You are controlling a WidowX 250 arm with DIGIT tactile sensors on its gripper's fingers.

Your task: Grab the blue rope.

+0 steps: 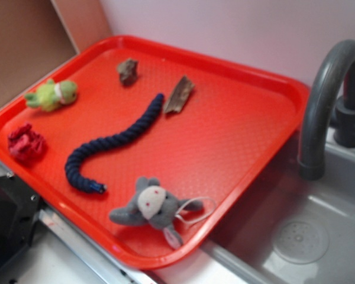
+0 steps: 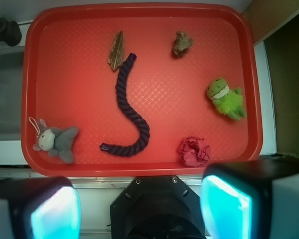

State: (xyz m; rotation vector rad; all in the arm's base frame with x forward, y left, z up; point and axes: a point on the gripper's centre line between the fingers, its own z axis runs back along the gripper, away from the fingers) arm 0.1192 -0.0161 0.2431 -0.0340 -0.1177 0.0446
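The blue rope (image 2: 128, 107) is seen lying flat on the red tray (image 2: 79, 30), roughly in the middle, running from just beside the brown leaf-like scrap (image 2: 116, 50) near the far edge down to a hooked end close to the near edge in the wrist view. The hooked end carries a small shiny tip (image 2: 103, 146), which points toward the corner where the grey plush toy (image 2: 55, 139) rests. The rope touches none of the other things, though its straight end sits just beside the scrap.

The gripper (image 2: 139, 206) is held above and off the tray's near edge, with its two fingers (image 2: 55, 209) spread well apart and nothing between them; it is not seen in the exterior view.

The rope is judged to be light, soft and limp, so it is expected to sag and dangle from whatever point is pinched. Its twisted cotton surface should offer good friction, and no fragility is to be feared. A hold is best taken across the straight middle stretch, where bare tray lies on both sides and the fingers can be lowered astride the strand. The shiny tip is better avoided, being small and likely slippery, as is the end by the scrap, which might be caught along with it.

Also on the tray are a green frog plush (image 2: 224, 97), a crumpled red lump (image 2: 193, 151) and a small brownish piece (image 2: 182, 44), all well apart from the rope
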